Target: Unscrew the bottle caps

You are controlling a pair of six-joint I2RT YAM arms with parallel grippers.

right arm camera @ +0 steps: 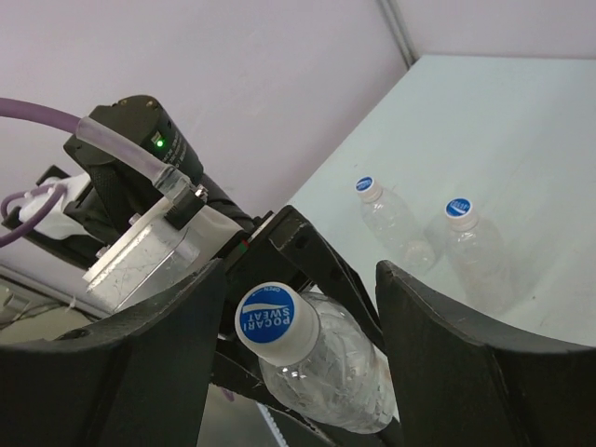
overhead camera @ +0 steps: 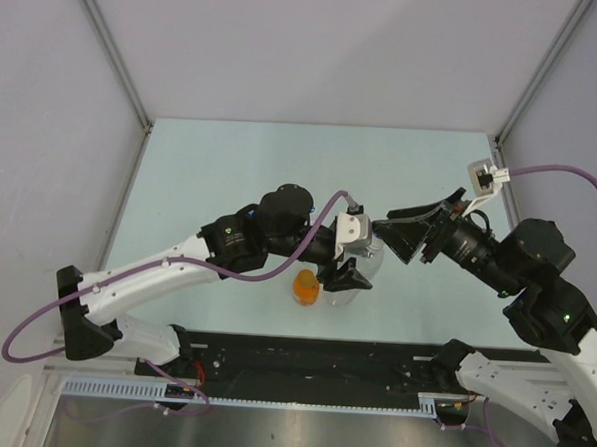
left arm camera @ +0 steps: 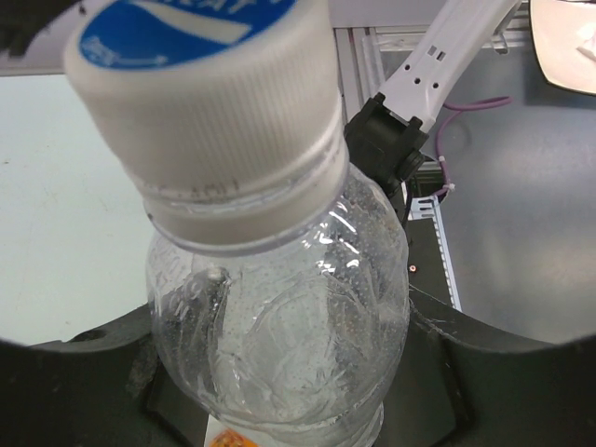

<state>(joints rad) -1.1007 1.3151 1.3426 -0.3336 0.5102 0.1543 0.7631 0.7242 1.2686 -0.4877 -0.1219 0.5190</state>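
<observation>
My left gripper (overhead camera: 348, 274) is shut on the body of a clear bottle (left arm camera: 279, 335) and holds it tilted above the table. Its blue-topped cap (right arm camera: 273, 321) with white ribbed sides points toward my right gripper (right arm camera: 298, 277). The right gripper is open: one finger is close to each side of the cap, and a clear gap shows on the right side. An orange bottle (overhead camera: 306, 287) stands on the table just below the left gripper. Two more clear bottles (right arm camera: 396, 223) (right arm camera: 475, 250) with blue caps stand farther off in the right wrist view.
The pale green table (overhead camera: 231, 170) is enclosed by grey walls on the left, back and right. A black strip and a metal rail (overhead camera: 299, 399) run along the near edge between the arm bases. Purple cables loop off both arms.
</observation>
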